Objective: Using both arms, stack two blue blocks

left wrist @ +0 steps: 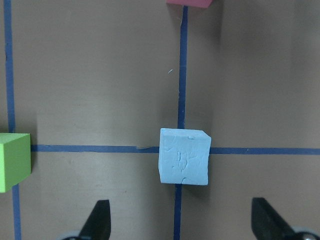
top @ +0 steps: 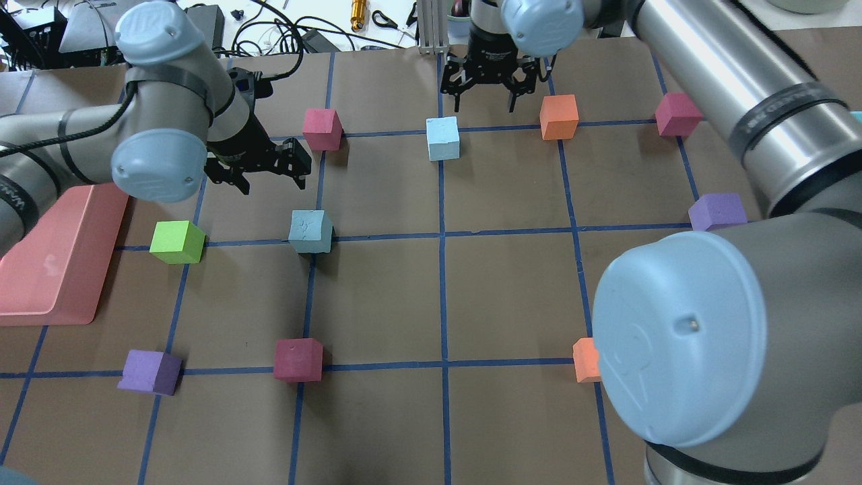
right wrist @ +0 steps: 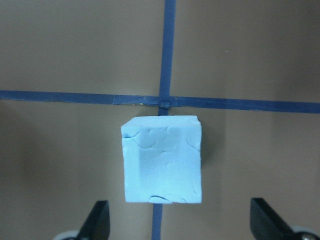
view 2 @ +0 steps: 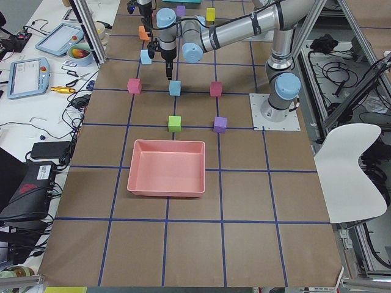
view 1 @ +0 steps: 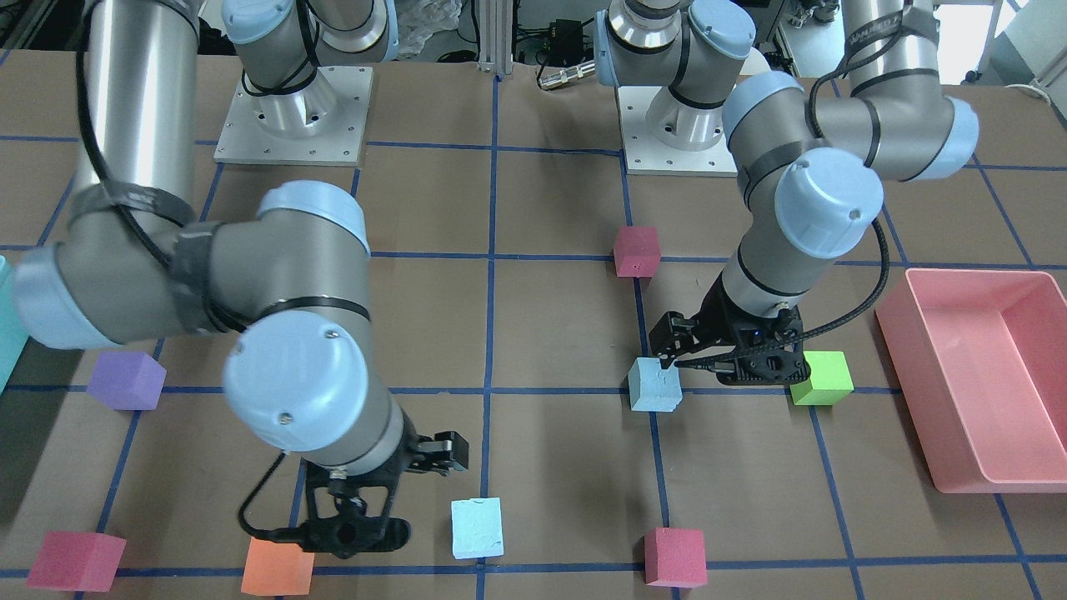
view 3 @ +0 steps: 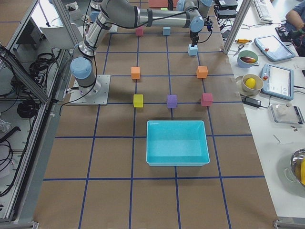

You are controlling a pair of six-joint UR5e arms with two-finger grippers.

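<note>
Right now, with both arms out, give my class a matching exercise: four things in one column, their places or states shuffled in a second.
Column 1: 1 left hand; 2 right hand; 3 green block; 4 pink tray.
Column 2: A on a tape line between tray and left blue block; B farthest to the robot's left; C open, near the right blue block; D open, near the left blue block.
Pairs: 1-D, 2-C, 3-A, 4-B.
</note>
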